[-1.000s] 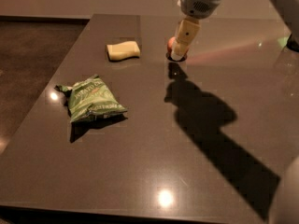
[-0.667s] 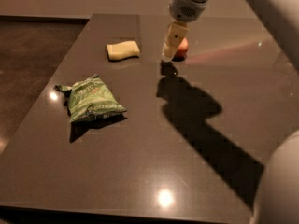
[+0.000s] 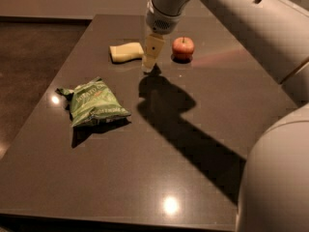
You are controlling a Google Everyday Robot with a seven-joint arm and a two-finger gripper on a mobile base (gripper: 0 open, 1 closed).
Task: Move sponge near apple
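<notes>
The pale yellow sponge (image 3: 126, 51) lies flat on the dark table (image 3: 193, 144) toward the far left. The small red apple (image 3: 183, 48) stands to its right, about a hand's width away. My gripper (image 3: 150, 65) hangs down from the arm between the two, just right of the sponge's right end and well above the table. It holds nothing that I can see.
A crinkled green chip bag (image 3: 92, 103) lies on the left part of the table, nearer than the sponge. My arm (image 3: 241, 28) crosses the upper right and its bulk (image 3: 275, 178) fills the lower right corner. The table's left edge drops to a dark floor.
The gripper has moved left, from in front of the apple to just right of the sponge. The apple now shows fully. The view has not shifted.
</notes>
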